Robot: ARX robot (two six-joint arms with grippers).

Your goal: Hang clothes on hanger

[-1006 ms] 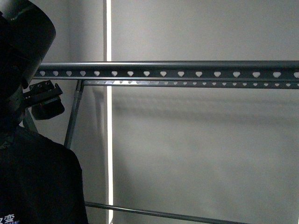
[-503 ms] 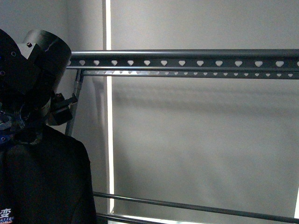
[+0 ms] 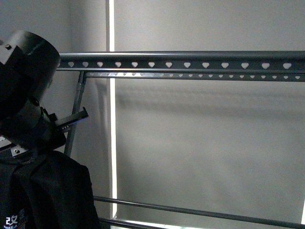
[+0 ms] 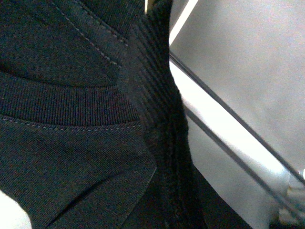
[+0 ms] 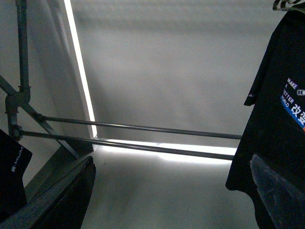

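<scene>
Far to the left of the front view, my left arm (image 3: 26, 81) fills the corner, and the black T-shirt (image 3: 45, 191) hangs straight down from its end, below the top rail and not touching it. Of the left claw (image 3: 66, 121) I see only one flat dark piece jutting towards the rack's leg (image 3: 76, 107). The cloth and the arm hide its jaws, so I cannot tell how far they are apart or exactly what they pinch. The left wrist camera is pressed up against the shirt's ribbed collar (image 4: 157, 119), which takes up most of that picture.

The drying rack (image 3: 190, 64) runs across the front view, its long rail punched with heart-shaped holes. A second punched rail (image 3: 200, 75) lies just behind and below it, and two thin lower bars (image 3: 200, 211) run near the floor.

From the right wrist camera, the right claw (image 5: 172, 164) is spread wide with nothing between its fingers (image 5: 62, 195). The shirt hangs to one side, its white lettering and blue bar (image 5: 294, 102) showing. Another black cloth (image 5: 12, 176) sits at the opposite edge.
</scene>
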